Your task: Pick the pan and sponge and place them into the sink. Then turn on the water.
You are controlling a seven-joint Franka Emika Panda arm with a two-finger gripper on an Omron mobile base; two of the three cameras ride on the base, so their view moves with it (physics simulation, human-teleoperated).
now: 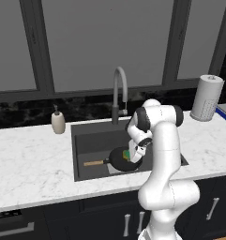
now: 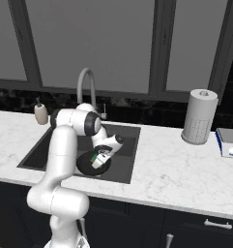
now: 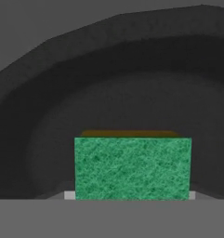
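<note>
The black pan (image 1: 118,160) lies in the dark sink (image 1: 86,140), its wooden handle (image 1: 93,163) pointing left. My gripper (image 1: 130,157) reaches down into the pan and is shut on the green and yellow sponge (image 1: 126,154). From the right base view, the sponge (image 2: 94,157) sits just above the pan (image 2: 86,168) in the sink (image 2: 45,150), under the gripper (image 2: 95,162). In the hand view the sponge (image 3: 132,167) spans the gap between my fingertips, close over the pan's floor (image 3: 108,93). No water runs from the faucet (image 1: 118,89).
A beige soap dispenser (image 1: 58,122) stands left of the sink on the marble counter (image 1: 30,164). A paper towel roll (image 1: 207,97) and a blue and white box (image 2: 229,143) stand at the right. Dark windows back the counter.
</note>
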